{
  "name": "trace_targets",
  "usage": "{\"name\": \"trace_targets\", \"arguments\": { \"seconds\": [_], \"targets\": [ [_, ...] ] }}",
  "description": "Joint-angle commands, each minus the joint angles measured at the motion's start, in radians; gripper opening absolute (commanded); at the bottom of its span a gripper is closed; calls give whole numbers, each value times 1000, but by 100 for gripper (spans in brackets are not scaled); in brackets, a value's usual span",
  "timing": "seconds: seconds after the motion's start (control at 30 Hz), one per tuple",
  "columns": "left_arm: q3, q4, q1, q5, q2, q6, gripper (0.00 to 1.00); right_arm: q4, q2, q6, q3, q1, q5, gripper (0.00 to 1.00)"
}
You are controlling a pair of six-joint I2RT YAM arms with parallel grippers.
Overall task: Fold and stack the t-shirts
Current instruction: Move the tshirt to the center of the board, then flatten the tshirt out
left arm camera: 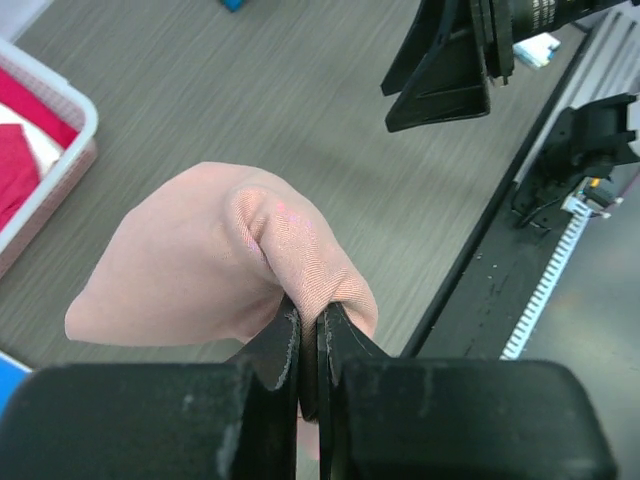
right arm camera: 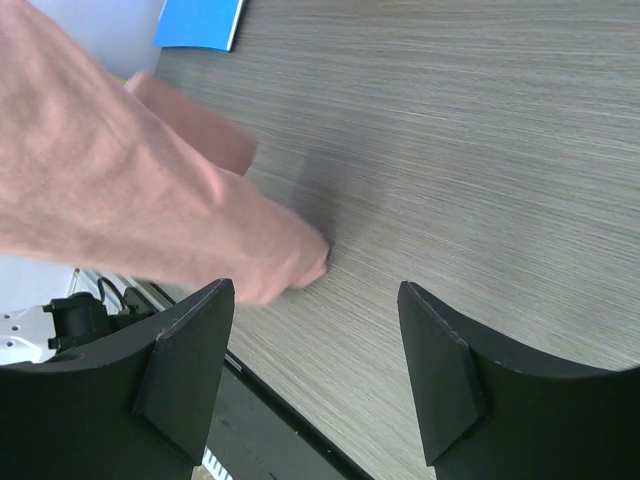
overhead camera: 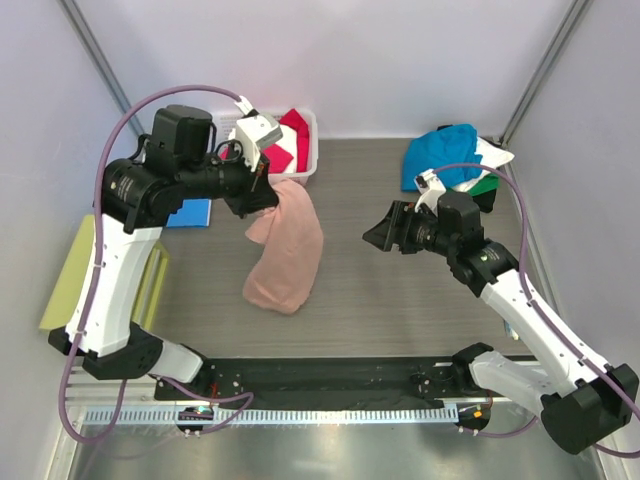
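Rising steeply from the left base near the tabletop's near edge, bending sharply at the elbow and running the forearm level toward the right. Holding the left gripper high above the tabletop, angling it downward, and clamping its fingers almost flush together on a pinched fold of the dusty-pink t-shirt. Stretching from the right base in a long diagonal up and leftward, dropping at the wrist toward the middle of the tabletop. Pointing the right gripper left toward the other arm, hovering well above the tabletop, and spreading its fingers wide apart, gripping nothing.
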Motion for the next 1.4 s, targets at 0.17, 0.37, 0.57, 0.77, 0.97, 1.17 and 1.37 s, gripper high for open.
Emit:
{"name": "trace_targets", "arguments": {
  "seconds": [0.17,0.37,0.57,0.77,0.97,1.17,1.37],
  "targets": [
    [110,2,-42,152,14,-30,1,4,-47,17,17,4,-7,71],
    [93,-6,-41,103,-27,-17,0,3,-48,22,16,4,-10,72],
    [-426,95,-31,-313,-188,42,0,1,-67,25,8,4,-10,73],
    [-841,159,-22,-391,-146,-24,0,-4,-82,20,0,4,-48,74],
    [-758,171,73,-376,-9,-87,0,-43,-105,12,-41,45,-151,80],
    [-660,159,275,-247,143,-93,0,-53,-130,112,-205,372,-8,87],
    [-675,194,308,-217,169,-98,0,-85,120,195,-210,713,235,84]
  ]
}}
